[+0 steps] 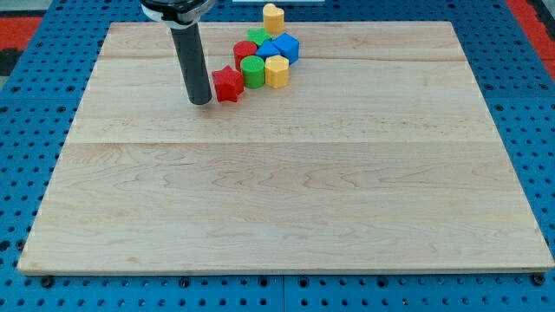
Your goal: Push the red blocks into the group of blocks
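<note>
A red star-shaped block (228, 83) lies near the view's top, just left of a tight group of blocks. My tip (201, 101) stands right beside the star's left side, touching or nearly touching it. The group holds a red cylinder (244, 55), a green cylinder (253, 72), a yellow hexagonal block (277, 72), a blue cube (285, 47), another blue block (266, 51) and a green block (257, 36) at its top. A yellow heart-shaped block (273, 17) sits apart above the group, at the board's top edge.
The wooden board (286, 199) rests on a blue perforated table (26, 130). The rod (189, 52) rises from the tip toward the view's top.
</note>
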